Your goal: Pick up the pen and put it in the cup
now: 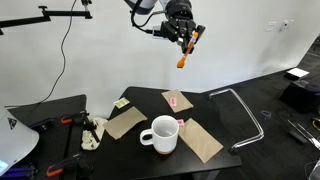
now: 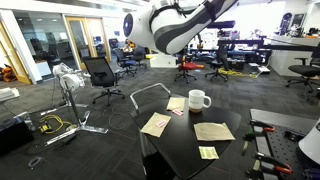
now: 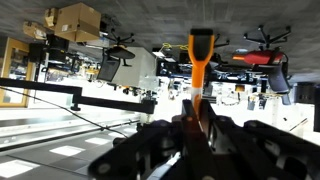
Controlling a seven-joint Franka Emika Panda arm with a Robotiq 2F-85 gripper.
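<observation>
My gripper is high above the table and shut on the orange pen, which hangs tilted from the fingers. In the wrist view the pen sticks out between the closed jaws. The white mug stands upright near the front edge of the black table, well below and slightly left of the gripper. The mug also shows in an exterior view, handle to the right. The gripper itself is hidden behind the arm in that view; only the arm shows.
Brown paper sheets and small pink paper pieces lie on the table around the mug. A metal tube frame lies to the right. Cables and tools sit on the left side.
</observation>
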